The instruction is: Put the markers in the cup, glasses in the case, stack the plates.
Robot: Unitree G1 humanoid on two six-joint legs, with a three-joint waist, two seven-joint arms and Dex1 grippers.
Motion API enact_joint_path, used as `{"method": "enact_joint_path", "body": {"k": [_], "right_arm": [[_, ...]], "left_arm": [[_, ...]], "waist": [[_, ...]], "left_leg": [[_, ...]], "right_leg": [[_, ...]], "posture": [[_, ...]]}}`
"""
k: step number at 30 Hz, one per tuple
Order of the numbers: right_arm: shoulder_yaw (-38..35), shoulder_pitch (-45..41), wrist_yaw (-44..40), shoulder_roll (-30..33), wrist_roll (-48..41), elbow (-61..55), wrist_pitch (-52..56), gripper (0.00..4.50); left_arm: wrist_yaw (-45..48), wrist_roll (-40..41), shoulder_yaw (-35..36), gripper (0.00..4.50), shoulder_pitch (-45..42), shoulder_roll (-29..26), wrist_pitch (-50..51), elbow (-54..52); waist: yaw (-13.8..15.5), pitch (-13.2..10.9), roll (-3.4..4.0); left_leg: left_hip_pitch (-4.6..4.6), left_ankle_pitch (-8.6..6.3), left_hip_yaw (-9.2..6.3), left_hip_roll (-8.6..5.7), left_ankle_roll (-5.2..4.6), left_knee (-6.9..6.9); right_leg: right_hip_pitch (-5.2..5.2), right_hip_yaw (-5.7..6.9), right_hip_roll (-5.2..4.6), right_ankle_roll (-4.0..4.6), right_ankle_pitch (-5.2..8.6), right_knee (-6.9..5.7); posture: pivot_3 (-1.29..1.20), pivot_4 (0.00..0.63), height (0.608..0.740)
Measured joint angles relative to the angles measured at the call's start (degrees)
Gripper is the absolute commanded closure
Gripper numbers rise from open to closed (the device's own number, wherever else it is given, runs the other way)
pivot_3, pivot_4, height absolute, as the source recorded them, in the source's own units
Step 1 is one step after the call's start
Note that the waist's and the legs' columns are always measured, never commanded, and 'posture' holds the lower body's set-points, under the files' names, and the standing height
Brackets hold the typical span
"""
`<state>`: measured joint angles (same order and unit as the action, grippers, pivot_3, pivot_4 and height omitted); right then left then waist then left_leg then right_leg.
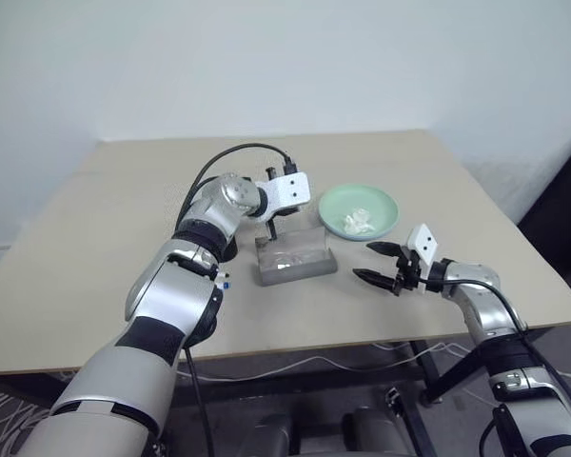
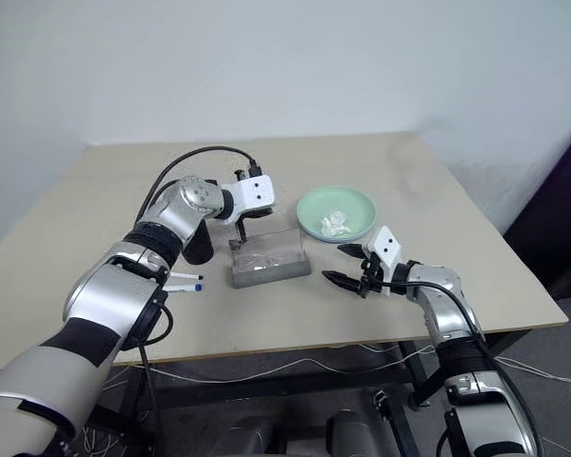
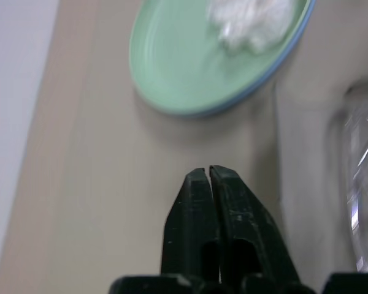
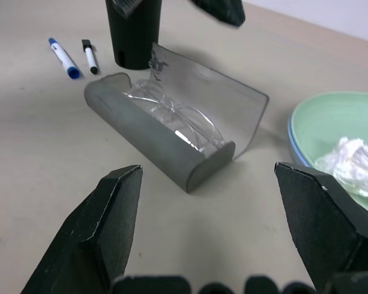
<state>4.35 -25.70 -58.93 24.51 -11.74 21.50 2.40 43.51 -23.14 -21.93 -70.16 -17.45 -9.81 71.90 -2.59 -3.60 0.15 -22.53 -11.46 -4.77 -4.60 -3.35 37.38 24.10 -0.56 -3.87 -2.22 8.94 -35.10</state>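
A grey case [image 4: 165,144] with a frosted lid, a black cup [image 4: 134,33], mint-green and light-blue plates [image 4: 337,131], white tissue [image 4: 351,159], and blue- and black-capped markers [image 4: 64,58] were seen.

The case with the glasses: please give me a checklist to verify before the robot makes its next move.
1. Glasses inside the case: ok.
2. Case lid closed: not ok, it stands open.
3. Left gripper free to push the lid: ok, shut and holding nothing.
4. Right gripper free: ok, open and holding nothing.
5. Plates stacked: ok, mint plate sits on the blue plate, with a tissue on top.
6. Markers in the cup: not ok, both lie on the table beside it.
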Motion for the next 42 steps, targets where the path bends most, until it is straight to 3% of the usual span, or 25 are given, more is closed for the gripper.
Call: {"method": "enact_joint_path", "body": {"k": [12,19,24,36,39,42], "right_arm": [[-0.47,0.22,-0.01,0.04,-1.83,-5.21,2.54,0.75],[-0.55,1.05,0.0,0.07,-1.84,-5.22,2.78,0.75],[-0.57,1.04,0.01,0.01,-1.82,-5.19,2.78,0.75],[-0.16,-0.16,-0.17,-0.7,-1.78,-4.15,2.76,0.75],[-0.01,-0.58,-0.36,-0.85,-1.77,-4.01,2.66,0.75],[0.38,-0.81,-0.8,-1.1,-1.74,-3.3,2.56,0.75]], "left_arm": [[-5.23,-7.86,-6.14,4.47,2.53,0.34,-1.23,3.67],[10.72,-0.67,-0.09,4.47,2.98,0.55,-1.02,2.58],[20.07,1.42,0.47,4.47,4.85,-0.42,-2.0,-1.62],[27.56,2.87,0.54,4.47,9.29,-4.29,-1.11,-11.53],[31.85,6.19,1.7,4.47,11.55,-6.24,0.13,-16.99],[39.18,9.91,2.67,4.47,14.25,-12.16,1.37,-26.26]], "waist": [[0.0,0.01,-0.02],[0.0,0.03,-0.02],[-0.02,0.03,-0.02],[-0.02,0.03,-0.02],[-0.02,0.03,-0.02],[-0.3,0.03,-0.01]], "left_leg": [[-0.03,-0.01,-0.01,-0.02,0.01,0.02],[-0.07,-0.02,-0.02,-0.02,0.0,0.02],[-0.07,-0.03,-0.02,0.03,-0.01,-0.02],[-0.03,-0.03,-0.01,0.04,-0.01,0.0],[-0.05,-0.03,-0.01,0.06,-0.01,-0.05],[-0.06,-0.04,0.05,0.09,0.0,-0.15]], "right_leg": [[0.0,0.01,-0.03,-0.04,-0.02,0.02],[-0.02,0.1,-0.09,-0.03,-0.02,0.09],[0.02,0.07,-0.06,-0.03,-0.02,0.08],[0.01,0.04,-0.05,-0.02,-0.02,0.06],[0.08,0.03,-0.04,-0.02,-0.02,0.06],[0.19,-0.06,-0.01,0.01,-0.02,0.05]], "posture": [[0.0,0.0,0.74],[0.0,0.0,0.74],[0.0,0.0,0.74],[0.0,0.0,0.74],[0.0,0.0,0.74],[0.0,0.0,0.74]]}}
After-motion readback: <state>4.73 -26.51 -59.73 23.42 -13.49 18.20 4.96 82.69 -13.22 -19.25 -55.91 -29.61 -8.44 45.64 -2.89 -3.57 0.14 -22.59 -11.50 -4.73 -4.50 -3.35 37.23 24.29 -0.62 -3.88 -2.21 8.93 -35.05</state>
